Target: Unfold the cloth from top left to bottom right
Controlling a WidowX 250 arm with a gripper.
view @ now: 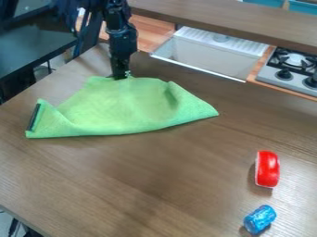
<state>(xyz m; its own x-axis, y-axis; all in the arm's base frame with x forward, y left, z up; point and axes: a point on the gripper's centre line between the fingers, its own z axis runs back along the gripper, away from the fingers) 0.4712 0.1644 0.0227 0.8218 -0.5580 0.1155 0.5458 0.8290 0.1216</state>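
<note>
One green cloth (114,109), and it sits right at 6 o'clock from the black pincer (119,74), fanning out to either side! The pincer is down at the cloth's top edge; spread, pressed together or pinching fabric, I cannot tell. Look at those borders: one pointed tip at 3 o'clock, a low corner towards 8, a dark strip (34,116) along that left-hand end, and a fold standing up on the right. Below, tabletop (123,180) runs wide from 5 to 7 o'clock! Out at 4, well apart, a red object (267,169); beyond it, towards 5, a blue one (259,219). White sink (210,55) at 2.
</note>
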